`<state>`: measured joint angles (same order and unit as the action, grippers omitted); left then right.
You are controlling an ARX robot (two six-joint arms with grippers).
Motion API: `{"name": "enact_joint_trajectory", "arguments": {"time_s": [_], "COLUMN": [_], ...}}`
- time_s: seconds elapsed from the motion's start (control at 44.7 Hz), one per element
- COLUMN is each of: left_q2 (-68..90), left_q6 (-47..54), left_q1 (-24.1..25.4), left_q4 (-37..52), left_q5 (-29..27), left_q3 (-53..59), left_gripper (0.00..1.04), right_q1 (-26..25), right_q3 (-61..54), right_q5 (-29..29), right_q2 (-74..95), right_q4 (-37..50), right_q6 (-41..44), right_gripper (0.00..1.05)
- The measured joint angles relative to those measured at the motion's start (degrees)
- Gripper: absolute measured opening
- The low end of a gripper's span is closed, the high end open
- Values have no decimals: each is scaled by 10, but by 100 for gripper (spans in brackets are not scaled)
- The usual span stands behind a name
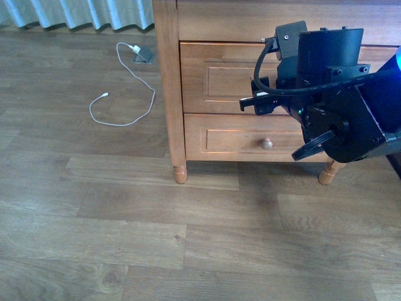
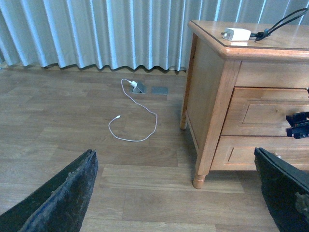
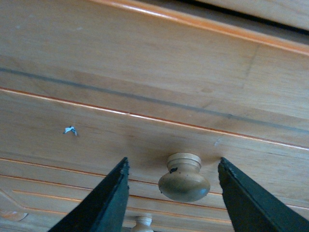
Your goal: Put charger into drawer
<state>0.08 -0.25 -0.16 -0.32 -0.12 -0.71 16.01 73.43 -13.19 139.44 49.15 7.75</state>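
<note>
While the right tool (image 3: 173, 163) sits released around the drawer (image 1: 216, 78) knob (image 3: 185, 180), the light, rigid charger (image 2: 236, 34) probably suits a pinch across its block.

Soft daylight glows through the curtain (image 2: 96, 34). A faint shadow lies under the nightstand (image 1: 166, 75). The drawer (image 3: 145, 140) close-up looks slightly soft.

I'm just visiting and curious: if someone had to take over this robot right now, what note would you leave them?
Right gripper: open, jaws either side of the knob of the drawer, not closed on it.
Left gripper: open, empty, over the floor beside the nightstand.
The charger lies on the nightstand's top.
The drawer is shut.
Done: right arm lined up on the knob.
To do: grip the knob, pull the drawer open, pick up the charger, place it inside.
</note>
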Motion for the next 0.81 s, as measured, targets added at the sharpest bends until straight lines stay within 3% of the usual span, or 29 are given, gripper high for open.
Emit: {"name": "enact_joint_trajectory", "arguments": {"time_s": [0.179,0.515,0.806], "left_q2": [0,0,0], "left_q6": [0,0,0], "left_q1": [0,0,0], "left_q4": [0,0,0], "left_q5": [0,0,0], "left_q3": [0,0,0], "left_gripper": [99,99,99], "right_q1": [-2,-9,-13], "right_q3": [3,-24,-221], "right_q5": [-3,29,103], "right_q2": [0,-16,-139], "right_q4": [-7,-4,8], "right_q6": [6,-1,-32], "right_gripper": [24,23,22]}}
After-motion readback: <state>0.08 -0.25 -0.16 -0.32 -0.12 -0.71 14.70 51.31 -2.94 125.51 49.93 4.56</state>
